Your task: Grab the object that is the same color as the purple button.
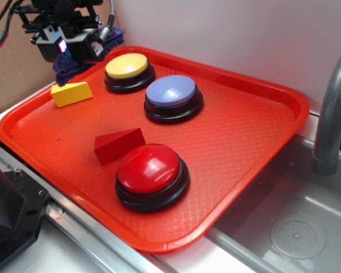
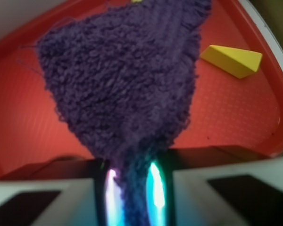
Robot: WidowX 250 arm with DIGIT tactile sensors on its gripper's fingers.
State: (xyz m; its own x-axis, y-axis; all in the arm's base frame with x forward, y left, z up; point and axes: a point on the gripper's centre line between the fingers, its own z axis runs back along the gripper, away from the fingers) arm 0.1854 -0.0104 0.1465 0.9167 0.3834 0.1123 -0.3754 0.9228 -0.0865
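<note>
Hanging over the far left corner of the red tray (image 1: 256,148), the tool (image 1: 65,54) pinches the purple cloth wedge (image 1: 68,67) above the yellow wedge (image 1: 72,94); the purple button (image 1: 171,94) sits mid-tray. From the wrist, the cloth (image 2: 122,80) is clamped between the closed fingers (image 2: 155,188), dangling clear of the tray (image 2: 226,122).

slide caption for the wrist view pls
Pincer shut on fuzzy purple triangular cloth, over red plastic tray, yellow wedge block behind.

Purple cloth (image 2: 122,89) blurred, top cut off in wrist view; mostly hidden behind gripper (image 1: 68,54) in exterior view.
</note>
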